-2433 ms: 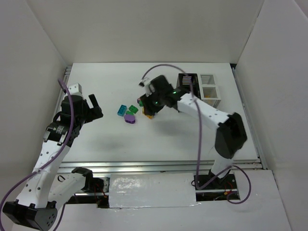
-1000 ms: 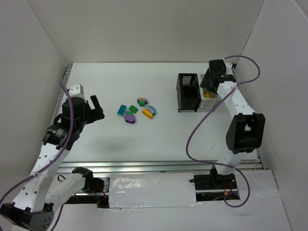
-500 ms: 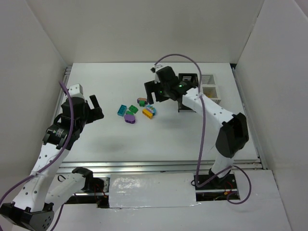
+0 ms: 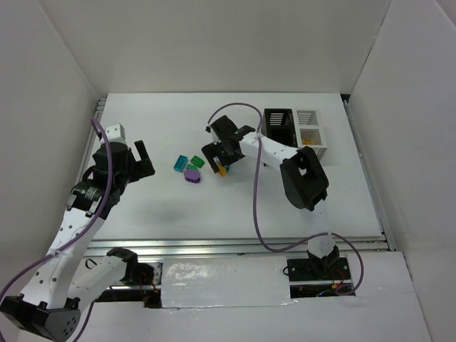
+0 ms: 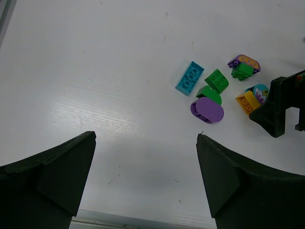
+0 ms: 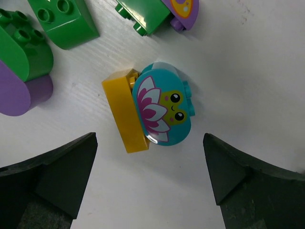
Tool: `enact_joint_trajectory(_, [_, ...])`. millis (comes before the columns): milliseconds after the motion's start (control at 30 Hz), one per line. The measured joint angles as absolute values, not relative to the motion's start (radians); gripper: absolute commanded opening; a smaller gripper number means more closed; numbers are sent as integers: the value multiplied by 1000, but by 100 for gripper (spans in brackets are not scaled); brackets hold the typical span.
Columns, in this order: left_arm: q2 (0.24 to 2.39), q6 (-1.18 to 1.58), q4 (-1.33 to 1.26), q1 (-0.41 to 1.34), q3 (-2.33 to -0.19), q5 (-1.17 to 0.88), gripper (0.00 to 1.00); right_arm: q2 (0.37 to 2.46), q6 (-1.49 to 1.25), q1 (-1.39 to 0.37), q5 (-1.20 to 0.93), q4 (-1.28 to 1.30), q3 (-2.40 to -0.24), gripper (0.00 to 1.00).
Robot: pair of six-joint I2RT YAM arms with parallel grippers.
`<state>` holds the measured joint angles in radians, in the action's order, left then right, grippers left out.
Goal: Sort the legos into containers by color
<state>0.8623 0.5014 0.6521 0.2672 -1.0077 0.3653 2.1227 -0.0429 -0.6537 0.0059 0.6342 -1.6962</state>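
Legos point(image 4: 191, 174) lie clustered left of the bins point(image 4: 279, 111). A yellow brick point(image 6: 123, 117), touching a teal one point(image 6: 164, 112), sits under the wide-open, empty right gripper point(image 6: 150, 191), long axis across its closing line. The left gripper point(image 5: 145, 176), likewise open and empty, is farther.

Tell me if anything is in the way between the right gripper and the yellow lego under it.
Nothing visible lies over the yellow lego; the right gripper hangs open above it. But the teal frog lego touches its side and sits in the same gap, so closing would probably catch both.
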Motion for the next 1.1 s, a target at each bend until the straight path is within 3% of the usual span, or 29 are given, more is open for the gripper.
enact_joint_trajectory(433, [891, 500, 651, 267, -1008, 361, 100, 2204, 21, -656, -19, 618, -1768, 91])
enact_joint_trajectory(533, [893, 500, 651, 266, -1008, 360, 99, 2227, 37, -659, -23, 620, -1772, 72])
enact_joint_trajectory(600, [894, 500, 651, 265, -1008, 359, 100, 2234, 44, -663, -20, 622, -1777, 37])
enact_joint_trajectory(667, [894, 500, 651, 265, -1008, 358, 100, 2234, 42, -666, -18, 625, -1782, 26])
enact_joint_trajectory(867, [894, 500, 651, 264, -1008, 355, 99, 2161, 17, -688, 17, 609, -1676, 25])
enact_joint_trajectory(1100, [904, 507, 641, 260, -1008, 190, 99, 1791, -52, -742, -24, 553, -1414, 25])
